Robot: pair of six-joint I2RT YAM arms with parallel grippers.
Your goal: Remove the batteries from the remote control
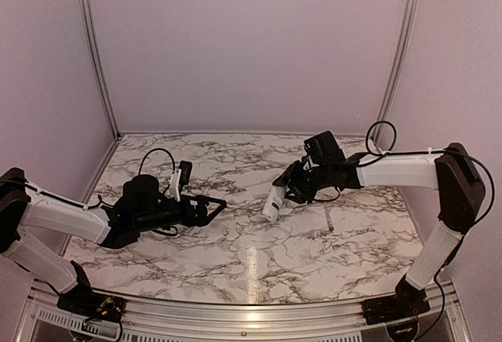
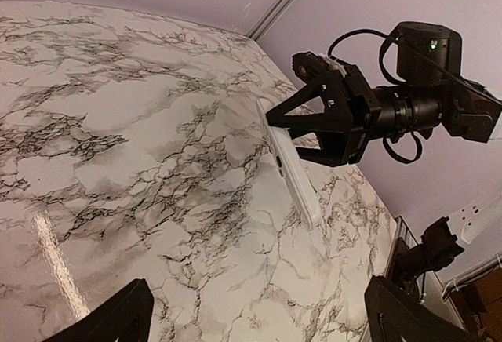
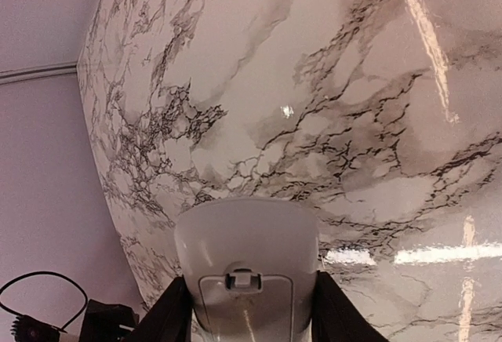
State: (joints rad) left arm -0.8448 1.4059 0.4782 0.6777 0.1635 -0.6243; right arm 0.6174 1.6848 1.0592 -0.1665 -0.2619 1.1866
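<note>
Right gripper point(image 1: 286, 187) pinches the slim white plastic remote control point(image 1: 272, 201) by one end, tilted over the middle of the marble-patterned table point(image 1: 235, 260). The remote's battery cover point(image 3: 246, 299) is latched shut and hides the batteries. Left gripper point(image 1: 215, 206) is spread wide, holds nothing, and is apart from the remote. A thin grey reflection point(image 1: 328, 218) lies on the table.

The remote control point(image 1: 272, 201) is white, the table point(image 1: 235, 256) white marble veined dark grey, the walls point(image 1: 251, 44) pale lilac.
</note>
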